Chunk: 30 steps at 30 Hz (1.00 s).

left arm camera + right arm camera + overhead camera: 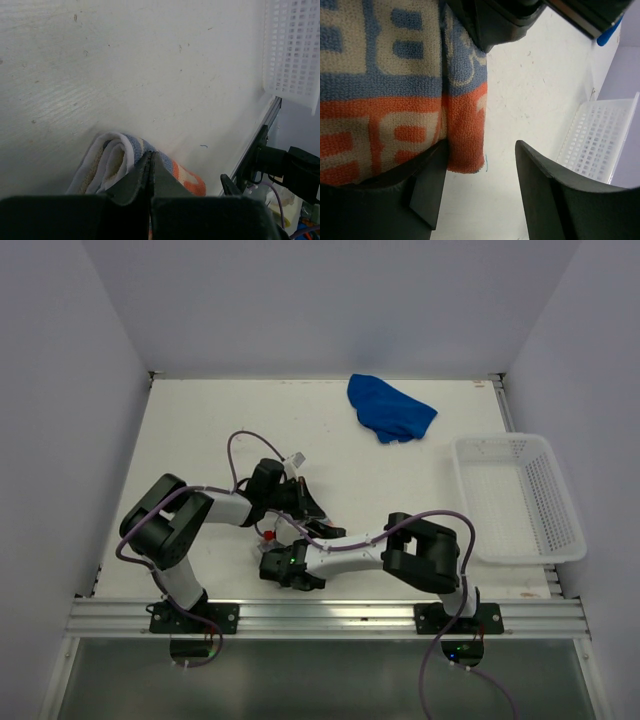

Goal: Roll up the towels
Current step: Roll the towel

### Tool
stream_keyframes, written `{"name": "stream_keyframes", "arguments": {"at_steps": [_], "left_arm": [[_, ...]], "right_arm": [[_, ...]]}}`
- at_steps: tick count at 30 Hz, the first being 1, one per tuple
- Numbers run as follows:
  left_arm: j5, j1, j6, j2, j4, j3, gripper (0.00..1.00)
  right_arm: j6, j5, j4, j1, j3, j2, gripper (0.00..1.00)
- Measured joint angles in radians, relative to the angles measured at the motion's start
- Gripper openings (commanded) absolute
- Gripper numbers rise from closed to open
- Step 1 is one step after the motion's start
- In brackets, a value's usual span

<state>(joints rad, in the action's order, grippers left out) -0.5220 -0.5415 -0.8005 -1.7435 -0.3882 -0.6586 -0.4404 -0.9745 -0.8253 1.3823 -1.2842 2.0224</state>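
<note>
The patterned towel (112, 157), orange, grey-blue and white, lies rolled on the table near the front edge. My left gripper (150, 159) is shut, and its tips rest on top of the roll with nothing seen between them. My right gripper (480, 185) stands open beside the same towel (385, 90). Its left finger (427, 187) touches the orange end, and bare table shows between the fingers. In the top view both arms hide this towel. The plain blue towel (390, 408) lies crumpled at the back of the table, far from both grippers.
A white mesh basket (520, 498) sits at the table's right edge and also shows in the wrist views (597, 140) (292, 50). The metal front rail (330, 615) runs beneath the arms' bases. White walls close in the table on three sides.
</note>
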Motion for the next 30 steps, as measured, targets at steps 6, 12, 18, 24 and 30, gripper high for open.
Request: {"name": "stream_keyframes", "arguments": {"at_steps": [6,12,18,24,30], "left_arm": [[0.016,-0.003,0.001,0.002,-0.006,0.000,0.00],[0.036,-0.020,0.010,0.008,-0.015,0.000,0.00],[0.017,0.028,0.002,-0.016,-0.045,0.029,0.00],[0.016,0.028,0.002,-0.015,-0.060,0.035,0.00],[0.021,0.029,0.003,-0.008,-0.059,0.042,0.00]], "right_arm": [[-0.084,-0.026,-0.008,0.005,0.025,-0.014,0.63],[-0.129,-0.021,-0.050,0.003,0.053,-0.047,0.72],[-0.277,0.010,-0.097,-0.005,-0.043,-0.172,0.82],[-0.335,0.010,-0.073,-0.007,-0.098,-0.266,0.82],[-0.363,0.063,0.024,-0.024,0.048,-0.348,0.70]]}}
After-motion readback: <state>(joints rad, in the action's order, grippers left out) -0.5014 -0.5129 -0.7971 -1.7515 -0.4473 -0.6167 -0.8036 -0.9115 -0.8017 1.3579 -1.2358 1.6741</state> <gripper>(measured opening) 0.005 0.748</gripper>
